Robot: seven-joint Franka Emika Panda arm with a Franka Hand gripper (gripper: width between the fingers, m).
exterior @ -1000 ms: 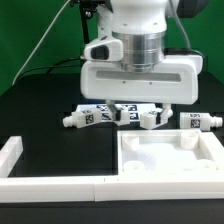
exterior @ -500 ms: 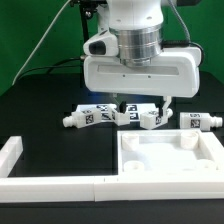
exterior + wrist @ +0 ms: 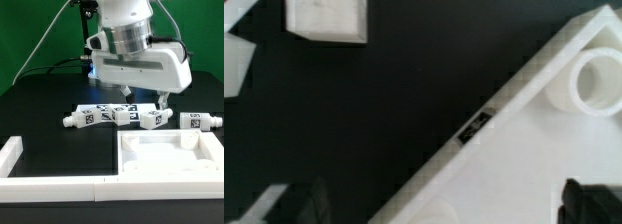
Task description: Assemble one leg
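The gripper (image 3: 144, 102) hangs in the air just behind the white table top (image 3: 150, 172), tipped a little to one side. Its two fingers (image 3: 163, 100) are spread wide apart and hold nothing. The wrist view agrees: only the black table (image 3: 40, 110) and the table top's edge show in the gap. The legs lie on their sides in a row behind the table top. The nearest leg (image 3: 150, 119) is behind the gripper, a bit lower than the fingertips and not touching them. Its long way runs at a slant to the table top's back edge, toward the back right. The fingers seem to stand apart across that line, so I think the gripper needs little turn before it can pinch the leg across its thin side. The round hole (image 3: 598, 85) in the table top looks like the place a leg goes.
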